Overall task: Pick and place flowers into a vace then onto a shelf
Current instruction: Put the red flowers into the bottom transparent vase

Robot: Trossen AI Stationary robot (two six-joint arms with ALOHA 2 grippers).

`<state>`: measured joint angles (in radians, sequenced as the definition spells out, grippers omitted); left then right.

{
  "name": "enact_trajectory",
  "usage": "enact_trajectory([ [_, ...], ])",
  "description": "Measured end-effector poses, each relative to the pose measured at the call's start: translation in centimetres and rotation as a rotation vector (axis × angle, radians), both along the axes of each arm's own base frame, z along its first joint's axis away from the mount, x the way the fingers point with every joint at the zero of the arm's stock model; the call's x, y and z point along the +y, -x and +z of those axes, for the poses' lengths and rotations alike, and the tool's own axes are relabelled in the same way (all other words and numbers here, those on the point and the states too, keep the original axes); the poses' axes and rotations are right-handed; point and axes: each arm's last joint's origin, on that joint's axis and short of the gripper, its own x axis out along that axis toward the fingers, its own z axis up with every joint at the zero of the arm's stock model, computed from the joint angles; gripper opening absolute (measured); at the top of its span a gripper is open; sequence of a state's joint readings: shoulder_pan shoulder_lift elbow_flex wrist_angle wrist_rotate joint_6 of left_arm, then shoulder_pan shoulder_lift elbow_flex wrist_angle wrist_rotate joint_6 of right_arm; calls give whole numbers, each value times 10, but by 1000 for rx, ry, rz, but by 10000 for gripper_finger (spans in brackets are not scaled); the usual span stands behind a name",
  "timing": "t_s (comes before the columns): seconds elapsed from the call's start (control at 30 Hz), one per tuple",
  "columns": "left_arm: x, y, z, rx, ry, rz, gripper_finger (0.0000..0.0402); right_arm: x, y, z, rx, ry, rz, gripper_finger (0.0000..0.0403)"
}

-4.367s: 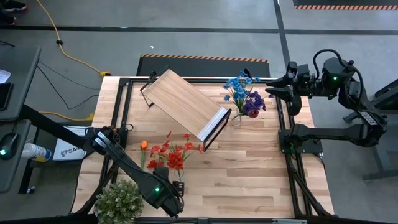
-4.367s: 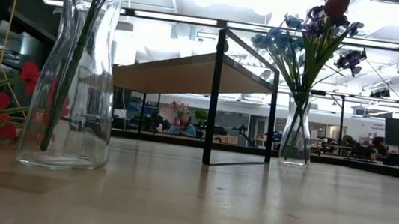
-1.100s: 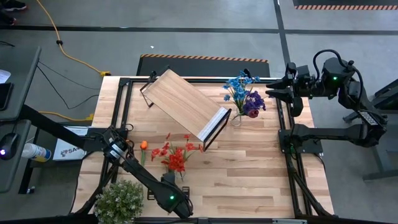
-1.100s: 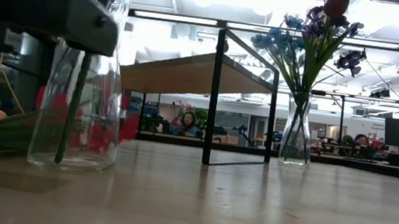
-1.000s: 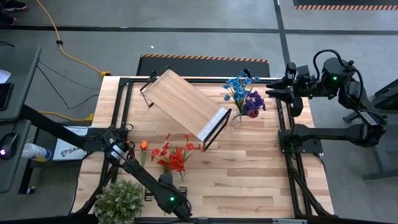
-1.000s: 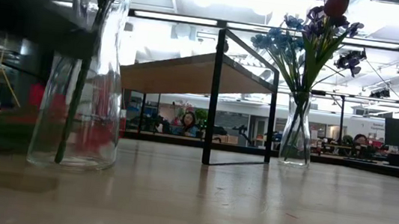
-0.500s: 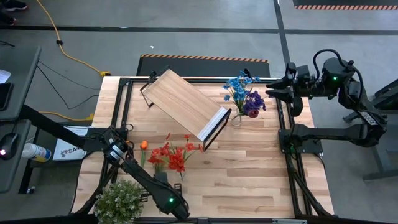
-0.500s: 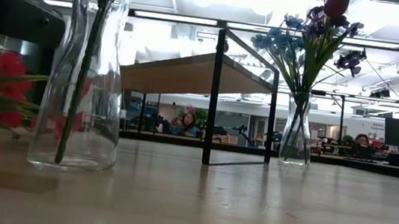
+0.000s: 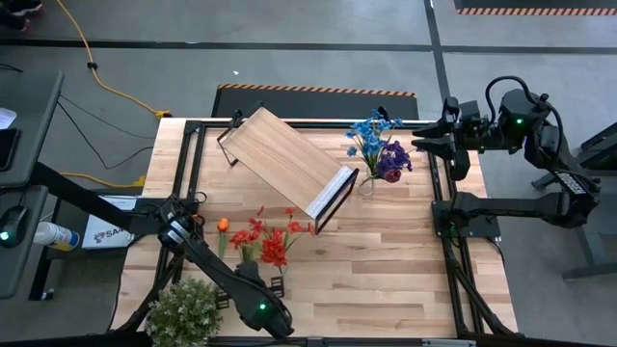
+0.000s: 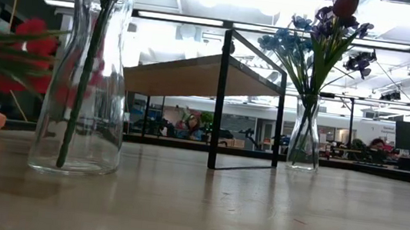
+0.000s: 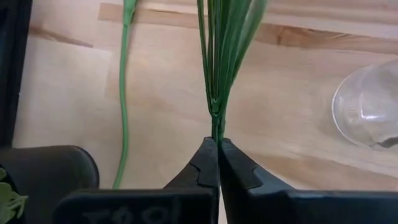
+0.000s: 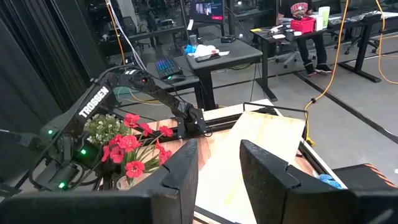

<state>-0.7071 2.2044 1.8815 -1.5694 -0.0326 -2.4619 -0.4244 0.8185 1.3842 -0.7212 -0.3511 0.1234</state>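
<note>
Left hand [image 11: 217, 144] clamped on red flowers [image 9: 262, 241] near table's front edge [image 9: 405, 323], right hand [image 12: 219, 165] apart.

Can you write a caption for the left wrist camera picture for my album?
The left gripper, shut on the green stems of the red flowers, holds them above the table, with a clear glass vase nearby.

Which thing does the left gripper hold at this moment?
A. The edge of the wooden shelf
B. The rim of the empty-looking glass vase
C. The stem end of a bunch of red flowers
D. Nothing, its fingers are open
C: in the left wrist view the left gripper is shut on the green stems of the red flowers, with the glass vase apart beside it.
</note>
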Motion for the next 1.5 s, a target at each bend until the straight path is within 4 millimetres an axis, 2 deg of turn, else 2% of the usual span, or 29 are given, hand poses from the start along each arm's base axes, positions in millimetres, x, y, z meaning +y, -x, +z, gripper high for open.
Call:
enact_trajectory([
  [0.6, -6, -5, 23, -77, 53, -8, 30, 0, 0, 0, 0, -7, -1, 110],
  [1.03, -12, 1, 24, -43, 96, 5, 27, 0, 0, 0, 0, -5, -1, 110],
  [1.5, -10, 14, 56, -127, 131, -22, 27, 0, 0, -1, 5, -2, 0, 110],
])
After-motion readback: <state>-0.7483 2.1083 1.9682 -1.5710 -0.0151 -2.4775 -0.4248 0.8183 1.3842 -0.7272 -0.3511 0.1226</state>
